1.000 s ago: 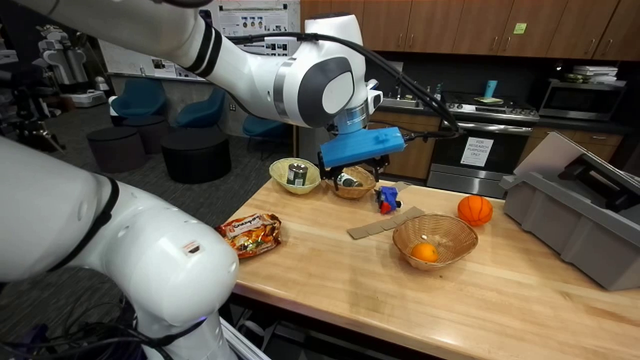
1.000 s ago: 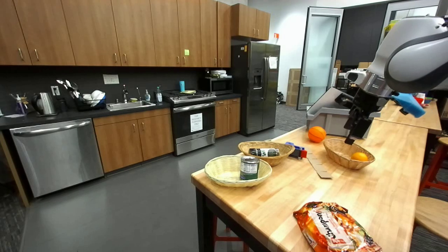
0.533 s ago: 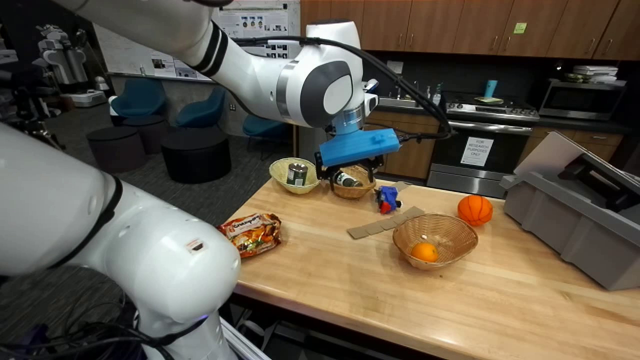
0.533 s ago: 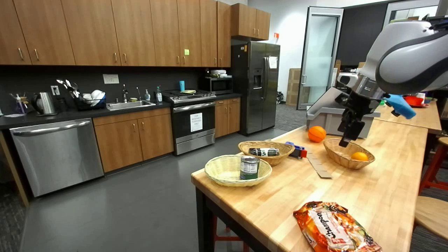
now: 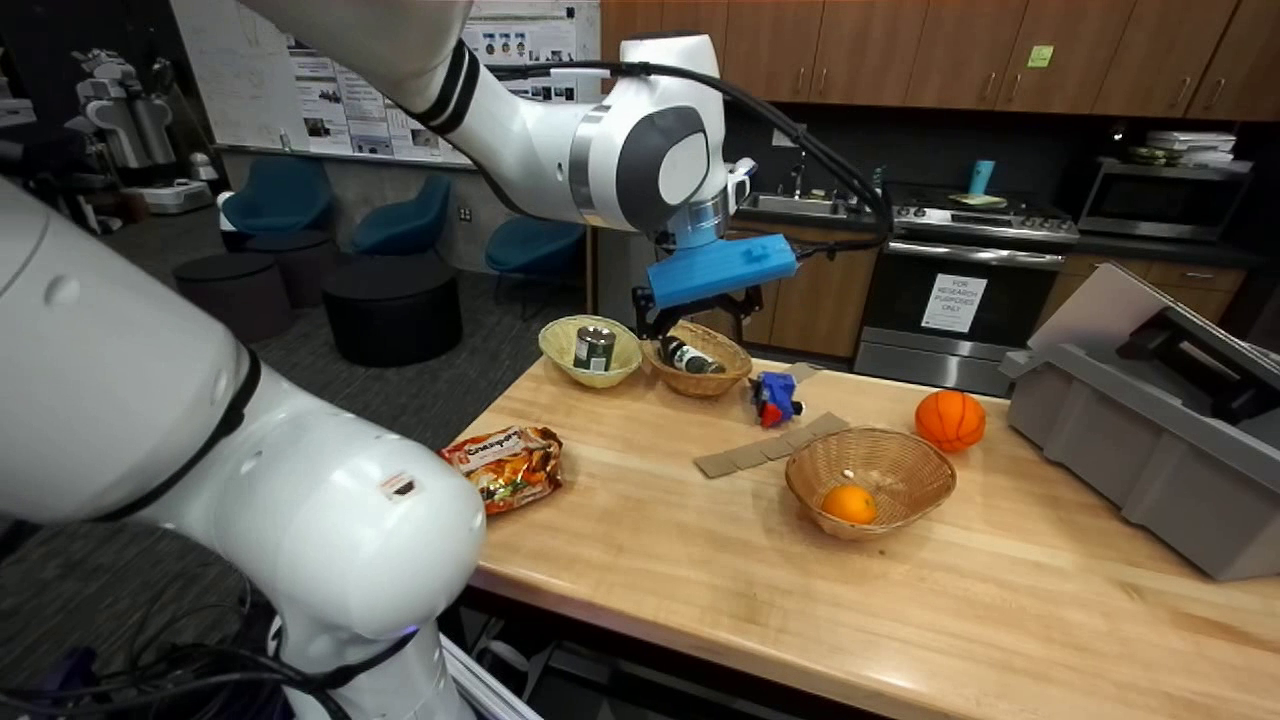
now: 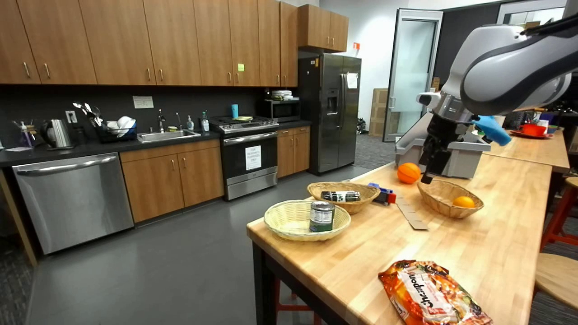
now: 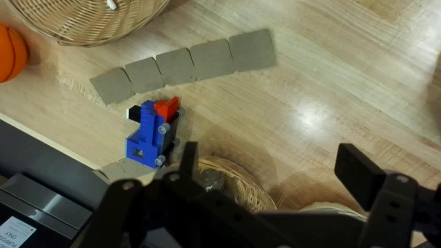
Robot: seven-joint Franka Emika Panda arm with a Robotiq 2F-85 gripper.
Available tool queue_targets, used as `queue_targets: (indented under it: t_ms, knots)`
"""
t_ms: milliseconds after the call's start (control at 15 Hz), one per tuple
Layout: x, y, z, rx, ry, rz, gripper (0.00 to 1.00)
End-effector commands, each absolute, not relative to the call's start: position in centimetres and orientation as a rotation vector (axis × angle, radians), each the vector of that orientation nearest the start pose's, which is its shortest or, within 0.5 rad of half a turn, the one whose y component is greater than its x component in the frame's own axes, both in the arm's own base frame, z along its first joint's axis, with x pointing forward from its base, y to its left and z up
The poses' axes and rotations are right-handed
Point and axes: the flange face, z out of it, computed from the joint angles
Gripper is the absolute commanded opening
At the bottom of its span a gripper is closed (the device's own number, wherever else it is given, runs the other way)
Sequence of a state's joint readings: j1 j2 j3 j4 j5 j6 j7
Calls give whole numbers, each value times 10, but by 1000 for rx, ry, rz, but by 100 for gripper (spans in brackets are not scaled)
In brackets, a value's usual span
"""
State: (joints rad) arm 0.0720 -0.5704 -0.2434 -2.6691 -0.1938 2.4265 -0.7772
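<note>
Had the fingers [image 7: 360, 177] wide apart above the table [image 5: 660, 590]. Found the blue toy [image 7: 148, 134] kinda boxed in between a wicker basket [image 5: 705, 385] and a cardboard strip [image 7: 177, 67]. Spotted an orange ball [image 5: 950, 420], second basket [image 5: 905, 465] and gray bin [image 5: 1150, 470] farther out.

In an exterior view, a white sheet [image 5: 954, 303] on the oven [image 5: 1015, 308] beyond the tool [image 5: 700, 338] reads "FOR RESEARCH PURPOSES ONLY", and the packet [image 5: 508, 470] left of the tool reads "Champon".
</note>
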Motion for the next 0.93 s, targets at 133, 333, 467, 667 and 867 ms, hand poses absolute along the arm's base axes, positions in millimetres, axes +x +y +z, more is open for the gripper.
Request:
queue_targets:
  t_ms: [133, 333, 467, 667, 867]
  knots:
    - [429, -49, 457, -3026, -1275, -455, 100]
    - [448, -41, 463, -3023, -1289, -452, 100]
    - [461, -42, 463, -3046, -1268, -428, 100]
    - [475, -56, 456, -3087, -1195, -381, 100]
    - [483, -79, 439, -3134, -1069, -297, 100]
